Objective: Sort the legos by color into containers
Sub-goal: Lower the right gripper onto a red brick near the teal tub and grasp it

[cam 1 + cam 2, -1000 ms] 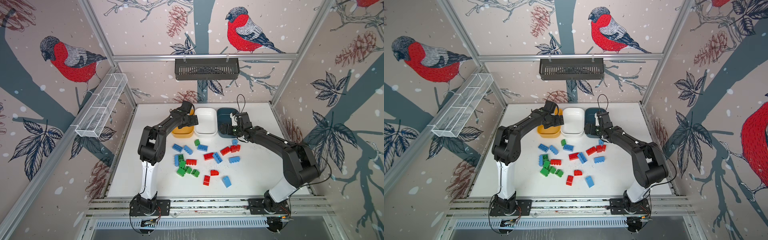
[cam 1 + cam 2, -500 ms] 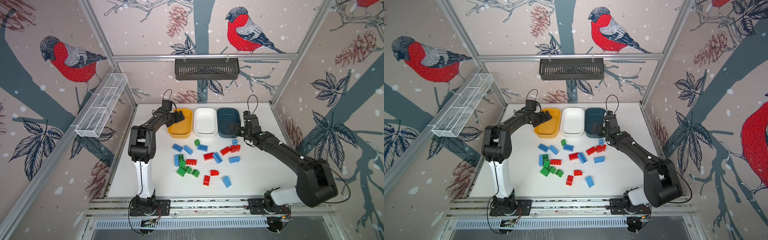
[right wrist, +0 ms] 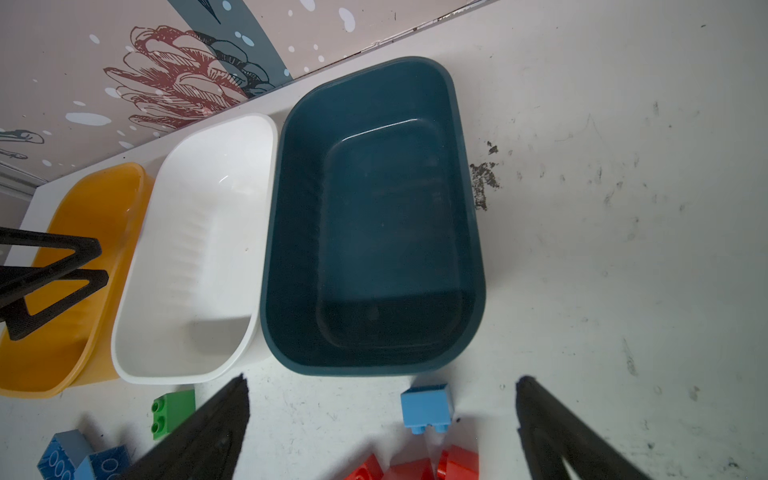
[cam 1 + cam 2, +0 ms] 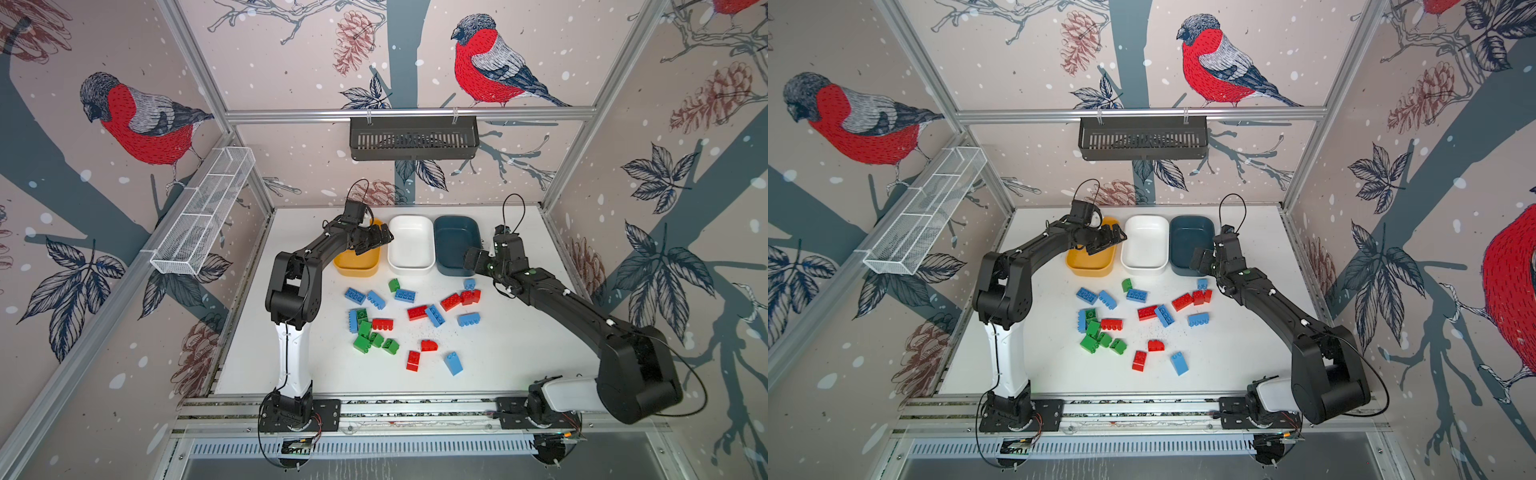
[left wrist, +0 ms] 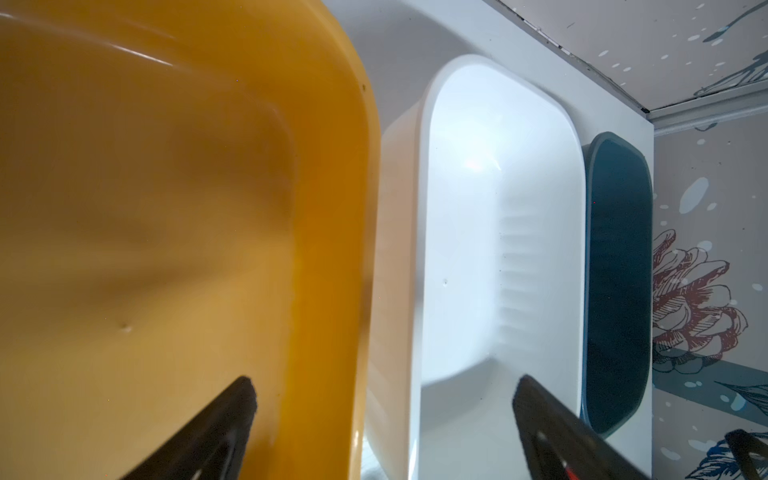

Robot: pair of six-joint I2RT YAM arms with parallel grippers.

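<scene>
Three containers stand in a row at the back: a yellow tub (image 4: 353,268), a white tub (image 4: 411,245) and a teal tub (image 4: 455,241), all empty. Red, blue and green legos lie scattered in front of them, with a green cluster (image 4: 370,336) and red bricks (image 4: 461,298). My left gripper (image 4: 376,241) (image 5: 382,399) hangs open over the yellow tub's rim (image 5: 332,249) beside the white tub (image 5: 498,208), holding nothing. My right gripper (image 4: 471,259) (image 3: 382,399) is open at the teal tub's front edge (image 3: 374,365), above a small blue brick (image 3: 426,405).
A black slotted basket (image 4: 413,139) hangs on the back wall and a white wire-mesh basket (image 4: 203,212) on the left wall. Aluminium frame posts and patterned walls close in the white table (image 4: 519,353). A green brick (image 3: 172,411) lies before the white tub.
My left gripper swung left off the yellow tub and has come back over its rim by the white tub. The right arm's elbow dropped outward; its gripper stays near the teal tub's front. Both stayed open.
</scene>
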